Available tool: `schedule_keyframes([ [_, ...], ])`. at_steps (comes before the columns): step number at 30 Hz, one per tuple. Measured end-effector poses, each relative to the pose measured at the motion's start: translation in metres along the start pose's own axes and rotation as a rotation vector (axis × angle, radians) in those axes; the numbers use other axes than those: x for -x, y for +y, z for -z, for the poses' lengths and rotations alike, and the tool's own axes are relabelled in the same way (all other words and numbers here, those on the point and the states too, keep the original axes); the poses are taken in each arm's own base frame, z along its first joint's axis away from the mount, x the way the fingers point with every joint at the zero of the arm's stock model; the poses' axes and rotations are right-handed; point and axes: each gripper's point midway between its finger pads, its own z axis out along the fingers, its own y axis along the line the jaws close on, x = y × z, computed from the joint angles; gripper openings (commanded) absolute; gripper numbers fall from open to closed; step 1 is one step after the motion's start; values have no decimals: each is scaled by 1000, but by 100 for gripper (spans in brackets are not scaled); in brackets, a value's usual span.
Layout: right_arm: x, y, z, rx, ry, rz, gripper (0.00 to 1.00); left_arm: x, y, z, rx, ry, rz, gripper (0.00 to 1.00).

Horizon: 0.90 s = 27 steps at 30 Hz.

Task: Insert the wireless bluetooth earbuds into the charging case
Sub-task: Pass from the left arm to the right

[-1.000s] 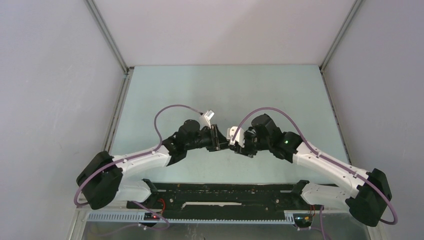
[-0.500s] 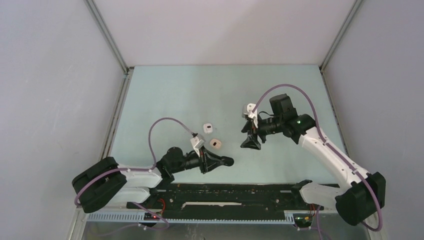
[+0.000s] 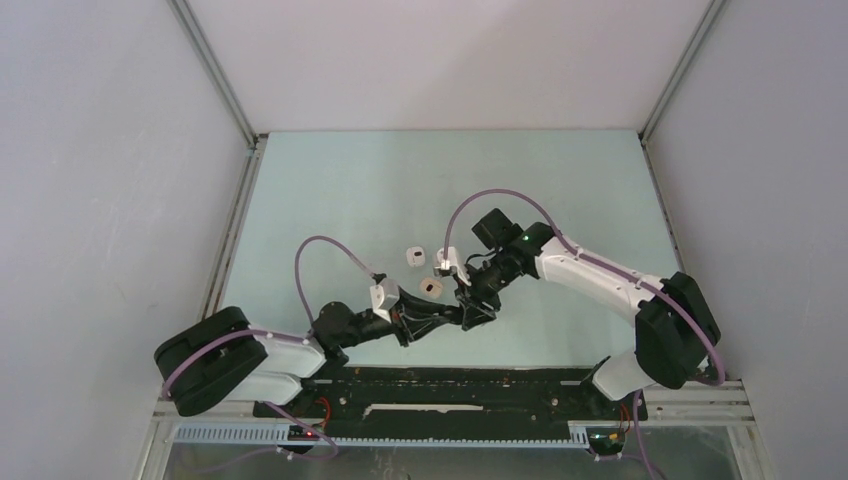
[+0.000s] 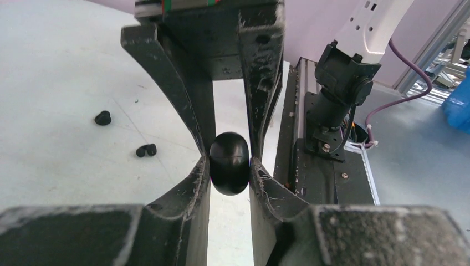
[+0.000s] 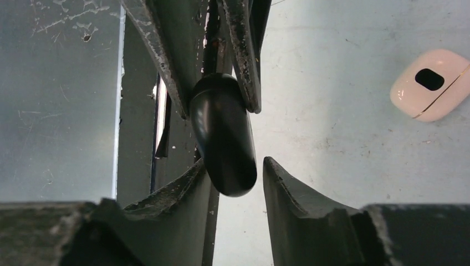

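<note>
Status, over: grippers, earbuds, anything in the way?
Left gripper shut on black case. Right gripper open, fingers straddling same case. Black earbuds loose on table. White case off to the side, nothing blocking.

Bright, even, diffuse light from overhead; shadows faint. Top view sharp corner to corner. Wrist views: fingers [image 4: 111, 233] at 6 o'clock blurred, soft sheen on black case [image 4: 229, 163].

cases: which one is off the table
The black case, clamped in the left tool; the nearer white case and the farther white case both lie on the table.
</note>
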Motion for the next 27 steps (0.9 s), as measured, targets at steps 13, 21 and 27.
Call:
schedule_keyframes([
  [13,4,-1,6,-1,-8,-7,9,7,3,-1,18,-24,-41,20],
  [21,-4,-2,26,-112,57,27,5,6,4,-22,12,26,-102,30],
  [27,-18,3,28,-187,196,94,3,-9,-5,-27,-19,88,-145,38],
])
